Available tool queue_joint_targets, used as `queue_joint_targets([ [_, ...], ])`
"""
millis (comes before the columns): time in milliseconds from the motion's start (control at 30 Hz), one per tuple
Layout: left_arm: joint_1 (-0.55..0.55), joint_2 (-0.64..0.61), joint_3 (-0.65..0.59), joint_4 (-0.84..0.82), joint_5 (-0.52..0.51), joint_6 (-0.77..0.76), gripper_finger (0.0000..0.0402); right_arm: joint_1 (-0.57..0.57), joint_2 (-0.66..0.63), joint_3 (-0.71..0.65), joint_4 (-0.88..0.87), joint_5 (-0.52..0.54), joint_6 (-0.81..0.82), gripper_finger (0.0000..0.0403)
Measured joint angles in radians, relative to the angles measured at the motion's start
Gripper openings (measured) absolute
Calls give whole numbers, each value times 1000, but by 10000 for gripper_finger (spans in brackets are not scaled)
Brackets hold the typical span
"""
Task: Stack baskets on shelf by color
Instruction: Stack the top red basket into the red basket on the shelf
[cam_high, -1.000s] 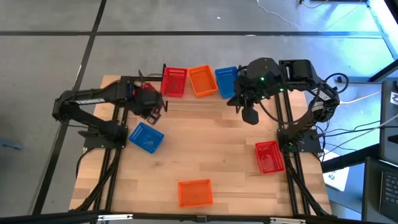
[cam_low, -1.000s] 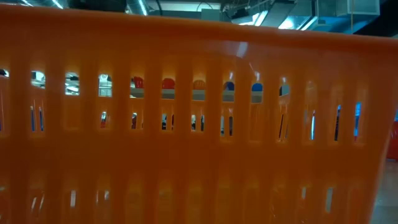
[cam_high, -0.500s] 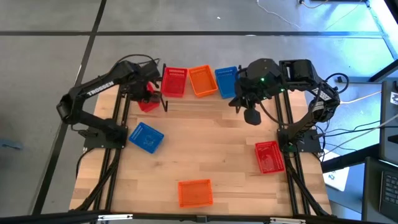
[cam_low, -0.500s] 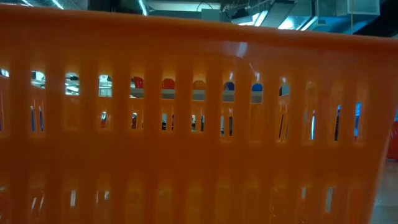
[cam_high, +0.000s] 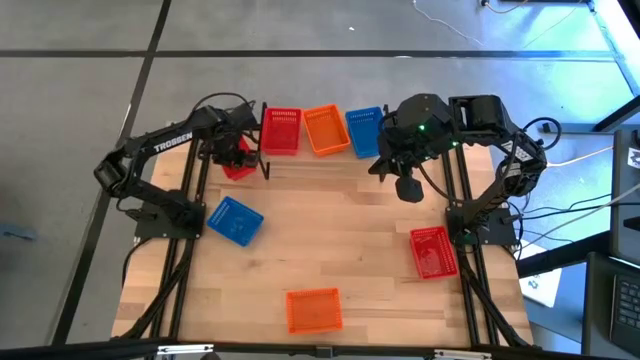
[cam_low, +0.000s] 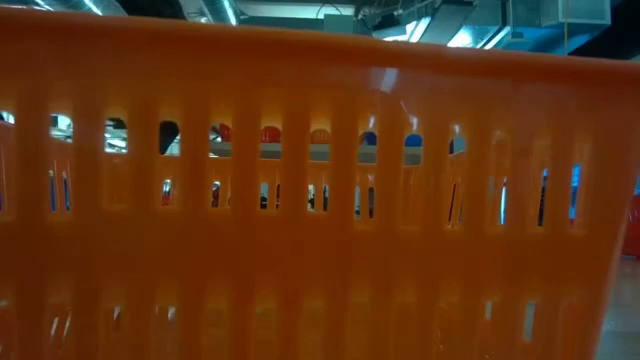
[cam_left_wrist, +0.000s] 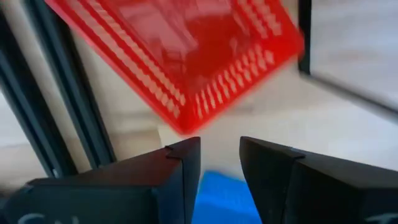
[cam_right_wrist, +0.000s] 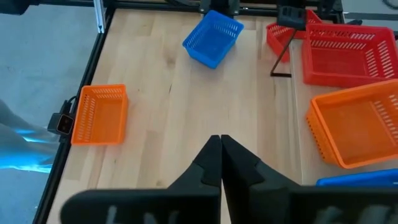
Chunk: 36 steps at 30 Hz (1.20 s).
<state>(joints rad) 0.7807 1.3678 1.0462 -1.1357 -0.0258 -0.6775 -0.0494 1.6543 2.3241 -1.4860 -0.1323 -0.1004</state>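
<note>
Red (cam_high: 281, 130), orange (cam_high: 325, 130) and blue (cam_high: 363, 130) baskets stand in a row on the far part of the shelf (cam_high: 320, 168). Another red basket (cam_high: 238, 163) lies just off the shelf's left end, tilted in the left wrist view (cam_left_wrist: 180, 56). My left gripper (cam_left_wrist: 221, 146) is open right above it (cam_high: 238, 145), fingertips short of its corner; I cannot tell whether they touch. My right gripper (cam_high: 405, 187) is shut and empty (cam_right_wrist: 219, 140) in front of the shelf's right part.
Loose on the table lie a blue basket (cam_high: 235, 220) at the left, a red basket (cam_high: 433, 252) at the right and an orange basket (cam_high: 313, 310) at the near edge, which fills the low view (cam_low: 320, 220). Bare wood (cam_high: 330, 240) lies between them.
My left arm has raised its elbow and swung toward the far edge. Its gripper has gone a little toward the far edge and now covers less of the red basket beside the shelf's left end. My right arm has stayed about where it was.
</note>
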Motion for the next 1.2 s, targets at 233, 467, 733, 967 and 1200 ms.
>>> queue_joint_targets([
  [233, 46, -66, 0, 23, 32, -75, 103, 0, 0, 0, 0, 0, -7, 0],
  [467, 163, -107, 0, 55, 29, -233, 103, 0, 0, 0, 0, 0, -11, 0],
  [733, 252, -37, 2, 331, 42, -263, 103, 0, 0, 0, 13, 0, -13, 0],
  [967, 300, 79, 2, 391, 4, -299, 103, 0, 0, 0, 13, 0, -13, 0],
  [1200, 301, 171, 2, 439, -7, -301, 103, 0, 0, 0, 12, 0, -8, 0],
])
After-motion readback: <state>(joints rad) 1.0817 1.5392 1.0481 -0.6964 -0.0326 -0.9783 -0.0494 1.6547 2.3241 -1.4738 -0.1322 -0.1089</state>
